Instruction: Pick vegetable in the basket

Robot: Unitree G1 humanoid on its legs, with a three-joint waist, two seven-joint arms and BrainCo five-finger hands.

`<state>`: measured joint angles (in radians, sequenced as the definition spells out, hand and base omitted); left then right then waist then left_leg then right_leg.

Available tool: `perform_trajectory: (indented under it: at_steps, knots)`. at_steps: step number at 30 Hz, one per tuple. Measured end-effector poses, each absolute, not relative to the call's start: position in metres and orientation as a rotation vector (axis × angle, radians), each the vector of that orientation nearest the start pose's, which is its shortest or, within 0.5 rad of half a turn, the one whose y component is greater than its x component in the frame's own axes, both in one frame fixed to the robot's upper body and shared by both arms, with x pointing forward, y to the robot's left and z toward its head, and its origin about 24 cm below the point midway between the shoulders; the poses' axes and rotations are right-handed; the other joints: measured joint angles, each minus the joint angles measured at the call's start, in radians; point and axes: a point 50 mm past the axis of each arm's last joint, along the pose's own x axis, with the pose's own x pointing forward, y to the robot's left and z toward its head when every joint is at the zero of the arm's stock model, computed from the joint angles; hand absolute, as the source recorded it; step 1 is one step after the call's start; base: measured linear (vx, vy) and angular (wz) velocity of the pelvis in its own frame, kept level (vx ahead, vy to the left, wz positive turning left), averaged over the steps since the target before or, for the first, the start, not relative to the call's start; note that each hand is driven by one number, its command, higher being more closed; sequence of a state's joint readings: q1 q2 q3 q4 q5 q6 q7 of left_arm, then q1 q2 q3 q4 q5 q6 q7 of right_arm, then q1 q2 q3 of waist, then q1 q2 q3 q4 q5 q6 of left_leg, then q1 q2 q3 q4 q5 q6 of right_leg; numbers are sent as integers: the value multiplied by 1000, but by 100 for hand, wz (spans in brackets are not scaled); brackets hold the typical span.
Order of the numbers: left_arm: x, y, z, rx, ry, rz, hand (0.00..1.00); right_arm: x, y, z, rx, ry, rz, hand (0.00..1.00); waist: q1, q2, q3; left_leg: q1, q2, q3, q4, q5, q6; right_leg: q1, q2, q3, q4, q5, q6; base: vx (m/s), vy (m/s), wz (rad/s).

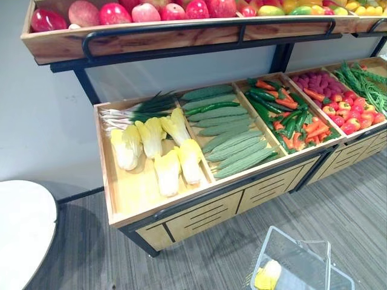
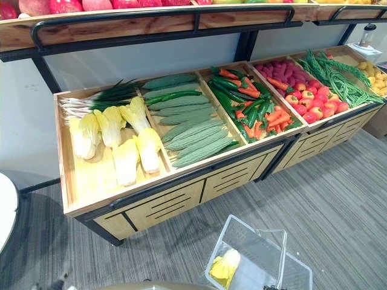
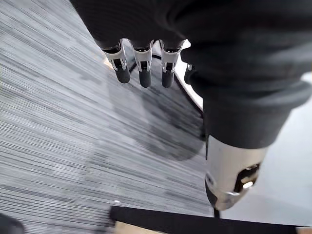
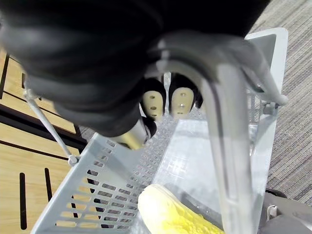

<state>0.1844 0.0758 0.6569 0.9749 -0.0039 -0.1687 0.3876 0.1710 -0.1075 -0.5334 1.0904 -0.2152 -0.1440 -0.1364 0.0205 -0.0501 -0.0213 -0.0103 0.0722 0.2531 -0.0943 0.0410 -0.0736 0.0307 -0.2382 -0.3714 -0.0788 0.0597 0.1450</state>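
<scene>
A grey plastic basket point(image 1: 300, 261) hangs above the floor at the lower right, with one yellow-green cabbage point(image 2: 224, 266) lying in it. In the right wrist view my right hand point(image 4: 154, 101) has its fingers curled round the basket handle point(image 4: 228, 146), and the cabbage point(image 4: 168, 214) lies below. More cabbages point(image 1: 151, 150) lie in the stand's left crate point(image 1: 104, 175), beside spring onions point(image 1: 130, 112). My left hand point(image 3: 142, 68) hangs over the carpet with relaxed fingers, holding nothing.
The wooden stand also holds cucumbers point(image 1: 228, 130), green and red peppers point(image 1: 290, 115), small red fruit point(image 1: 338, 103) and green beans point(image 1: 366, 84). An upper shelf point(image 1: 145, 37) carries red fruit. A white round table point(image 1: 21, 232) sits at the lower left.
</scene>
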Motion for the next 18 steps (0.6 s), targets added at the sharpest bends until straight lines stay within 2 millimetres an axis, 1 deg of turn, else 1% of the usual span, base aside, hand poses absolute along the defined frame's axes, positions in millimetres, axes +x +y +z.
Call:
perform_trajectory:
  at_steps: [2,5,6,8,9,10,11,12,13,14,15,16,17,18]
  knots:
    - [23,281,-142,45,1019,1056,0,42,-259,-155,-112,1112,-584,100,-4,0,0,3,1,4,0,0,0,2,2,4,-4,1,2,21,-17,-5]
    - [14,273,-148,53,1102,993,0,46,-258,-155,-124,1110,-569,100,-4,3,1,22,3,19,0,-4,-4,10,4,25,-8,4,6,26,-21,-16]
    - [14,271,-150,51,1114,967,0,47,-258,-155,-129,1109,-564,100,-5,3,1,23,4,22,0,-4,-5,9,5,26,-8,4,6,13,-21,-13]
    - [20,260,-154,75,1141,831,0,51,-256,-155,-139,1101,-552,100,-11,5,2,28,7,33,-1,-9,-12,7,8,37,-8,3,5,1,-21,-14]
    - [21,258,-155,78,1144,804,0,53,-256,-155,-141,1097,-546,100,-14,5,3,32,9,38,-1,-12,-14,7,9,42,-7,1,2,-6,-21,-21]
    - [24,253,-157,84,1145,756,0,56,-255,-155,-145,1092,-538,100,-18,0,8,37,10,47,0,-17,-13,6,10,51,-5,-1,4,-6,-17,-20]
    - [29,249,-157,84,1140,712,0,57,-255,-155,-144,1089,-538,100,-19,-3,13,34,11,53,14,-28,-15,1,6,56,5,-12,12,-2,-9,-25]
    - [36,242,-159,88,1131,652,0,61,-256,-154,-143,1079,-542,100,-20,0,31,17,19,62,90,-72,-13,-9,-3,72,44,-31,16,-6,-1,-23]
    - [38,239,-159,88,1130,619,0,62,-257,-153,-138,1074,-549,100,-21,-2,41,2,26,65,140,-101,-12,-17,-8,81,68,-43,20,-8,10,-28]
    - [42,232,-161,97,1130,558,0,61,-261,-152,-125,1068,-573,100,-25,8,48,-22,39,69,224,-150,-9,-33,-16,94,114,-66,21,-25,179,-150]
    - [58,227,-161,204,1118,374,0,71,-259,-150,-79,1015,-602,100,-44,43,78,-119,126,181,436,-282,13,-171,18,238,188,22,-1,-75,246,-188]
    - [66,225,-160,217,1098,354,0,80,-260,-148,-73,987,-602,100,-48,59,101,-120,149,218,442,-299,13,-192,41,257,165,102,-11,-129,325,-205]
    - [75,223,-159,235,1075,328,0,82,-259,-148,-72,981,-596,100,-48,63,118,-118,162,241,442,-304,19,-202,51,267,146,146,-17,-132,239,-93]
    - [84,224,-156,254,1041,312,0,83,-257,-148,-60,977,-595,100,-50,59,136,-109,165,264,441,-304,29,-209,51,267,158,152,-24,-91,273,-75]
